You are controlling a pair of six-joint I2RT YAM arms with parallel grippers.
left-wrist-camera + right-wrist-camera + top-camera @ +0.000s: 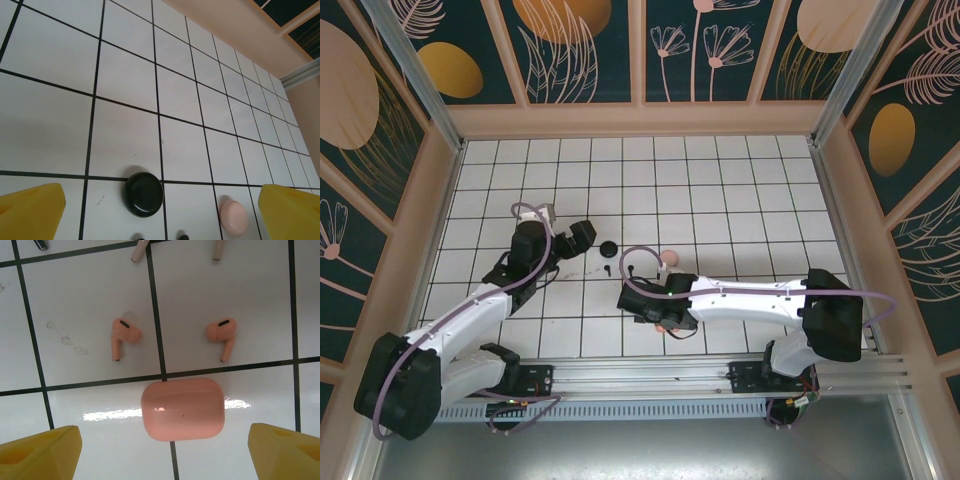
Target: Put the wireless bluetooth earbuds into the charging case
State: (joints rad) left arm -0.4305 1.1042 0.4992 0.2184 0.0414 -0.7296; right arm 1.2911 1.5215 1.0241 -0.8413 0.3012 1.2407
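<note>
Pink glossy rounded charging case (182, 409) lies at 12 o'clock, at the mouth of the right gripper (165, 454), whose jaws stand wide. Its long axis runs 9 to 3. 2 pale pink stemmed earbuds (122, 335) rest beyond, at 11 and 1 o'clock.

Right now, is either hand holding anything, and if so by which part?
Nothing is held. The left hand stands open to the left of the round black case; the right hand stands open over the closed pink case, with two pink earbuds lying free beside it.
</note>
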